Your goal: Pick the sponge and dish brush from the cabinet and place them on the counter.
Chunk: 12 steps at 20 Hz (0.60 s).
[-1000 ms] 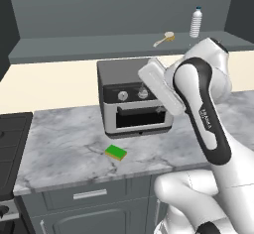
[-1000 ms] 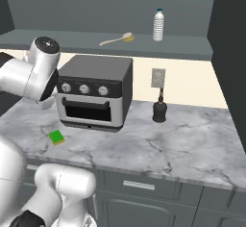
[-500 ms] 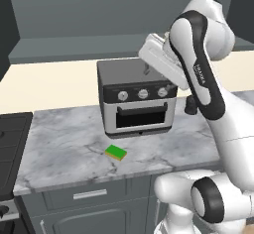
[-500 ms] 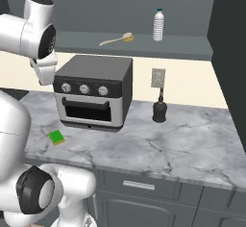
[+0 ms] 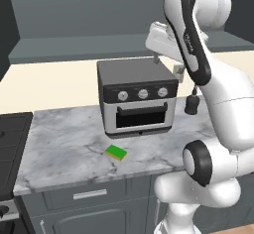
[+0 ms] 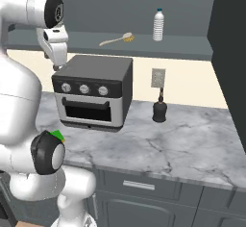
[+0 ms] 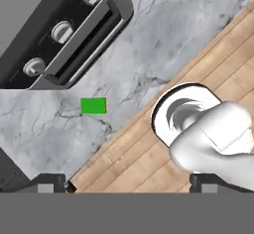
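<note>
The green-topped sponge (image 5: 115,152) lies flat on the marbled counter (image 5: 64,144), in front of the toaster oven; in the hand view the sponge (image 7: 94,105) sits far below. The dish brush (image 6: 117,39) rests on the grey shelf of the cabinet (image 6: 187,47), handle to the left. My gripper (image 6: 56,61) hangs open and empty high above the counter, in front of the oven, below and left of the brush. From the left base view the gripper (image 5: 158,54) is in front of the shelf. Its fingertips (image 7: 49,182) stand wide apart.
A black toaster oven (image 5: 136,96) stands on the counter under the shelf. A clear bottle (image 6: 158,25) stands right of the brush. A dark dispenser (image 6: 159,110) sits by the wall outlet. The black stovetop (image 5: 10,144) lies left; a dark cabinet door (image 6: 230,53) hangs open right.
The arm has swung up, lifting the open gripper higher, still in front of the oven, near shelf height. The sponge and brush have not moved.
</note>
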Tool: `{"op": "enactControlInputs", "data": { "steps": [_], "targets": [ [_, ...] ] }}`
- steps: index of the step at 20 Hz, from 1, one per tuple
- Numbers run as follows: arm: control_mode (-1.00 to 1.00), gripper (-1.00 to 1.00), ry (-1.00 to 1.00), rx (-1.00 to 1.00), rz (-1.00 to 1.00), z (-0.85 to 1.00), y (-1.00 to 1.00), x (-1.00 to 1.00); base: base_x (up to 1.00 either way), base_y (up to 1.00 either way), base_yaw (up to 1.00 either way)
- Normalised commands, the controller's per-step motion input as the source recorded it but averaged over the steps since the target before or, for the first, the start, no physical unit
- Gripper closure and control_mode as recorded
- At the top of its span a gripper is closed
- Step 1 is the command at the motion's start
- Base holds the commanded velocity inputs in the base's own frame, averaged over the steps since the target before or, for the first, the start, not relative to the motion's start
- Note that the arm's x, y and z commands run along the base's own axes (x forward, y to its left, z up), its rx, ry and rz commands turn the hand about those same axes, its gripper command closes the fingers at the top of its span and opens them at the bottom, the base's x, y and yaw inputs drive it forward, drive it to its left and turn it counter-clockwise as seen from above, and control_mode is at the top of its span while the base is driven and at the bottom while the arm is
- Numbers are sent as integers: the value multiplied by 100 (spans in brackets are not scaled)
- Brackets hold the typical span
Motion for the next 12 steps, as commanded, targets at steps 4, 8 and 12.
{"op": "enactControlInputs", "data": {
  "steps": [4,8,12],
  "targets": [
    [-100,-100,-5,-14,-1,22,-26,-14,0,0,0],
    [-100,-100,-29,-9,0,2,2,-42,0,0,0],
    [-100,-100,-36,-23,11,-21,-5,-49,0,0,0]
  ]
}}
